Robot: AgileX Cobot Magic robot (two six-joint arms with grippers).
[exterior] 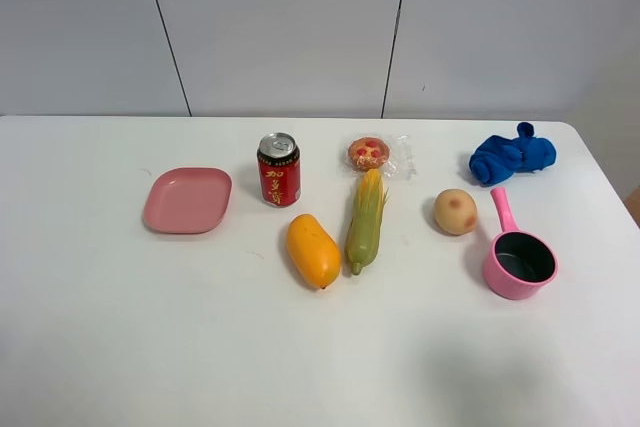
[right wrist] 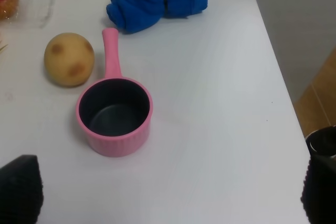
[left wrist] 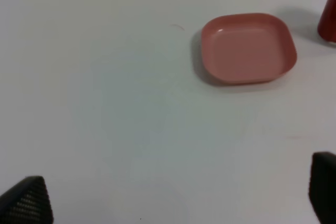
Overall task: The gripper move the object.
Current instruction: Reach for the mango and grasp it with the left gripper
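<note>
We see the mango [exterior: 313, 250] lying on the white counter [exterior: 120, 327] just below the centre of the high view. The red can [exterior: 279, 169] is to its upper left and the corn cob [exterior: 366, 219] just beside it on the right. Both the left gripper [left wrist: 173, 192] and the right gripper [right wrist: 170, 182] have their jaws spread wide and hold nothing. The left is above the counter near the pink plate [left wrist: 247, 48], and the right is near the pink pot [right wrist: 114, 116].

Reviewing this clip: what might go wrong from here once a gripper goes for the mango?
1. The mango lies close beside the corn cob, so a grasp from that side may shove the corn.
2. The soda can stands upright just behind the mango and might get tipped on the approach.
3. The mango looks smooth and rounded, so it may roll or slip out of a pinch.
</note>
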